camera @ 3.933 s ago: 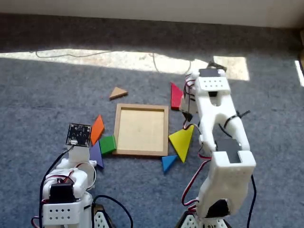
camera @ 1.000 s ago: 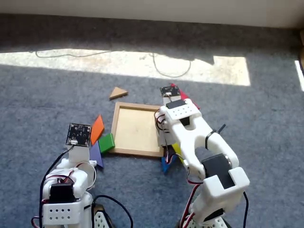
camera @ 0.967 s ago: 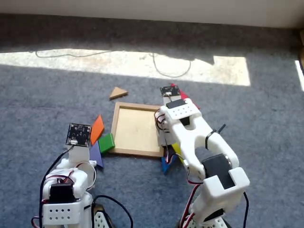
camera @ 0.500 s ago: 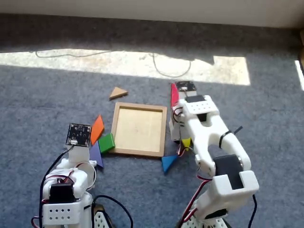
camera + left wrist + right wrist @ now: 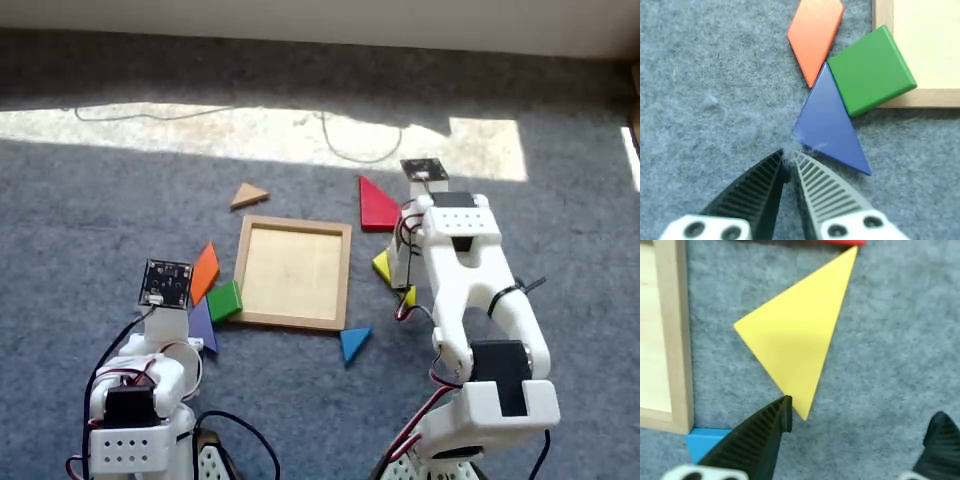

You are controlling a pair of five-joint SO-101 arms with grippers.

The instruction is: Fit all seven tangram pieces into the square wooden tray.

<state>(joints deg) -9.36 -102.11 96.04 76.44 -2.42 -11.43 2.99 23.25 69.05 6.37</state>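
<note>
The square wooden tray lies on the carpet with nothing in it. My right gripper is open just above the carpet, one finger at the tip of the yellow triangle. A red triangle lies beyond the yellow one, and a small blue triangle sits by the tray's near right corner. My left gripper is shut and empty, its tips at a corner of the dark blue triangle. That piece touches the green square and the orange parallelogram.
A tan triangle lies beyond the tray's far left corner. The right arm hides part of the yellow triangle in the high view. A thin cable runs across the sunlit strip of carpet at the back.
The right arm swung from over the tray's right edge out to the right, above the yellow triangle. The red triangle now shows as a wider shape. The left arm has not moved.
</note>
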